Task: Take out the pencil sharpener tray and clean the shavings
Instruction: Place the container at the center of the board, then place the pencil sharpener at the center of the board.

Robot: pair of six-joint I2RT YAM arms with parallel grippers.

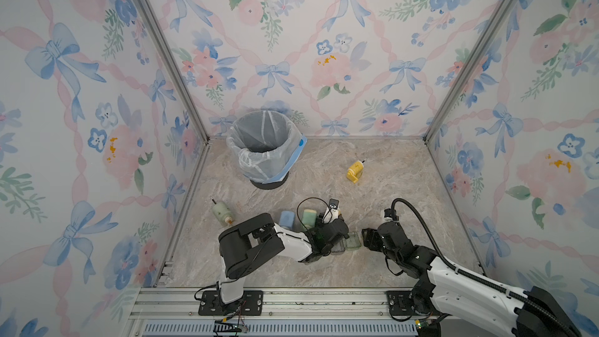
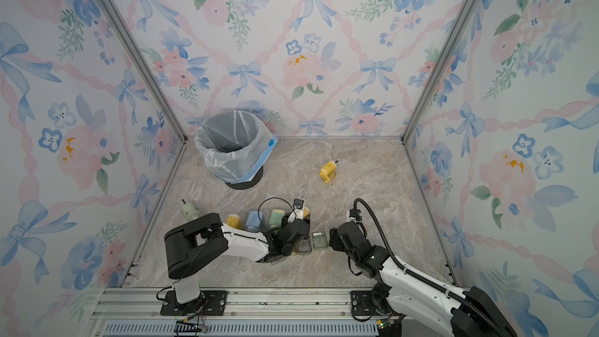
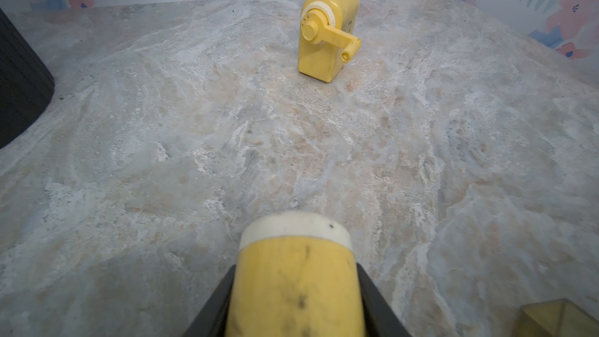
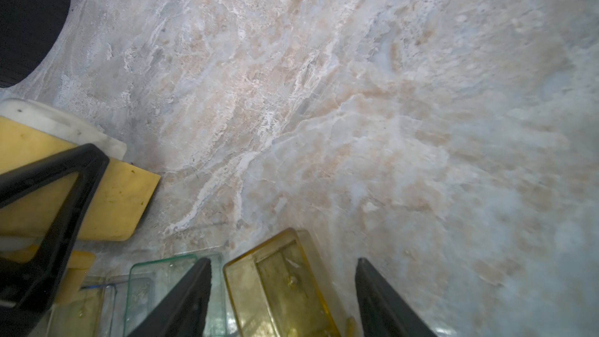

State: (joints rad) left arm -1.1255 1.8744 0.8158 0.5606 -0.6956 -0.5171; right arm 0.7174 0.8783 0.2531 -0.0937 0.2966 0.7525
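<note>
Marble worktop [image 1: 372, 196] first, with the lined bin [image 1: 264, 147] up by its rear left corner, well apart from the action at the front edge. The left end effector [image 3: 296, 269] is clamped on a yellow sharpener [image 3: 291, 248]. The right end effector [image 4: 283, 259] is open, jaws astride the yellow tray [image 4: 259, 283], which lies flat on the worktop, out of its sharpener. Trouble spots: a clear green tray [image 4: 155, 270] sits just beside it, so a skewed close could catch both. The slick plastic might squirt free. And tipping early on the haul to the bin would scatter any shavings.
</note>
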